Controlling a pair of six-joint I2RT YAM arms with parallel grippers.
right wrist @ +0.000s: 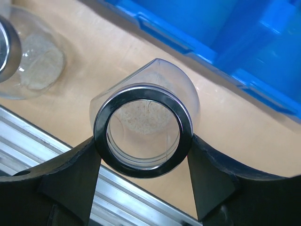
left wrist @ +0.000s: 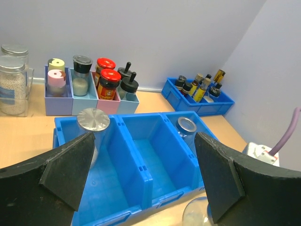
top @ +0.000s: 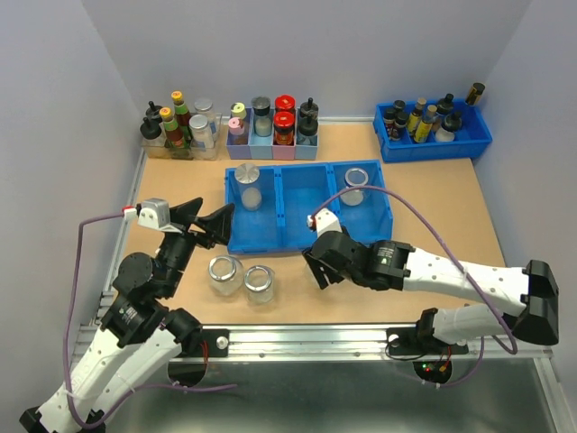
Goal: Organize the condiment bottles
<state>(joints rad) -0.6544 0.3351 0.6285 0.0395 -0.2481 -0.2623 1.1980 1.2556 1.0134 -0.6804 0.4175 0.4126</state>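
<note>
My right gripper (top: 318, 271) is shut on the silver rim of a clear glass jar (right wrist: 143, 99), just in front of the blue three-compartment bin (top: 281, 236); in the top view the gripper hides this jar. Two more open jars (top: 224, 275) (top: 259, 282) stand on the table left of it; one shows in the right wrist view (right wrist: 28, 61). A jar with a flat silver lid (top: 249, 185) stands in the bin's left compartment, and an open jar (top: 356, 185) in the right one. My left gripper (top: 212, 225) is open and empty at the bin's front-left corner.
Pastel holders with colourful-capped bottles (top: 272, 126) and a clear box of bottles (top: 178, 126) stand along the back wall. A blue tray of dark bottles (top: 431, 126) is at the back right. An aluminium rail (top: 306, 338) runs along the near edge.
</note>
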